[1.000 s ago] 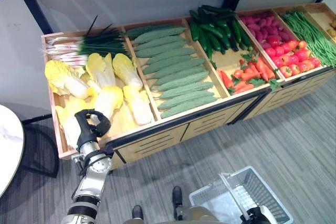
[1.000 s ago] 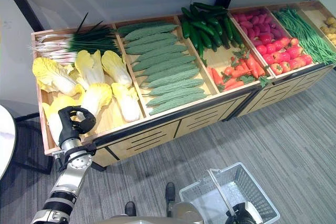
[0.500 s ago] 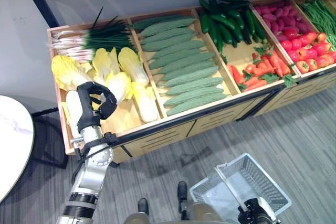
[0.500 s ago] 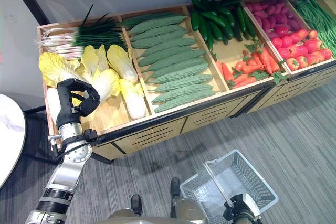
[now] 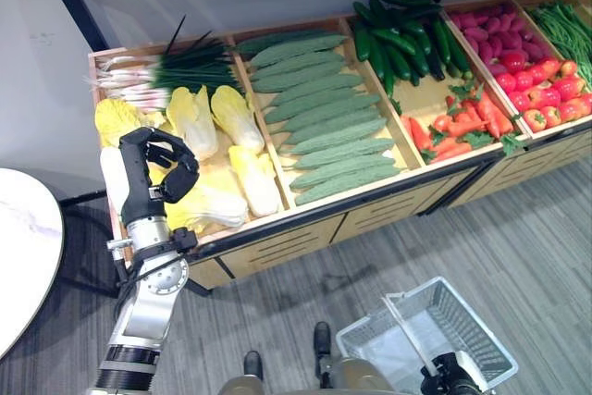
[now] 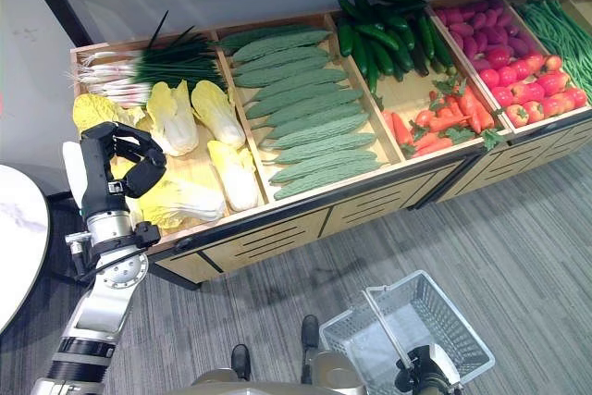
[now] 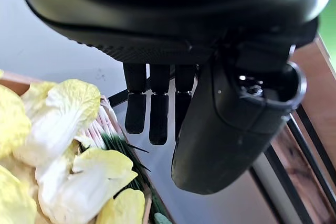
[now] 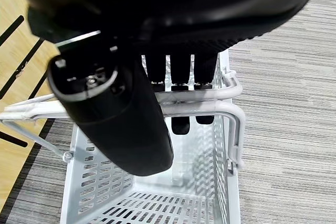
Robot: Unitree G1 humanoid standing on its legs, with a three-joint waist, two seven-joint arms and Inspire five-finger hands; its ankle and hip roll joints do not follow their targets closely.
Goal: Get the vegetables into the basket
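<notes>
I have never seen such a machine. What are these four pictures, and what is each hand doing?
This is a humanoid robot with two arms. Two pictures come from cameras on its head, looking down; two come from cameras on its wrists. Before it stands a wooden stand with cabbages, bitter gourds, cucumbers, carrots and tomatoes. The left hand hovers over the cabbages with curled fingers, holding nothing. The right hand grips the handle of a white basket, which looks empty.
</notes>
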